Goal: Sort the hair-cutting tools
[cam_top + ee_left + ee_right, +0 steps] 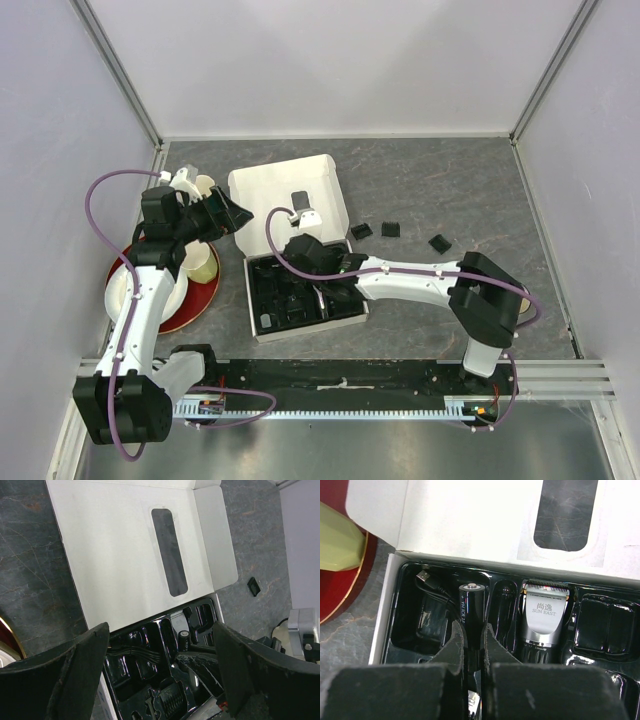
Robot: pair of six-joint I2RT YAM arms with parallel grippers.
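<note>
Clipper (543, 615) sits in black tray (600, 625), slot just right of R gripper (472, 630), blade toward box lid (120, 555). USB cable (432, 587) in slot to its left. Near tray hidden by fingers. R gripper clamped on black battery cell (471, 605). L gripper (161, 629) wide open, empty, over lid. Comb guards (390, 229) on table, well right of R gripper.

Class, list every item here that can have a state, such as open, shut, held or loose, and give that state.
White box lid, open, lying back.
Left gripper, jaws wide open, holding nothing.
Right gripper, jaws shut on the battery.
Battery, held over the black tray.
Clipper, lying in the tray.
Three comb guards, loose on the table.
</note>
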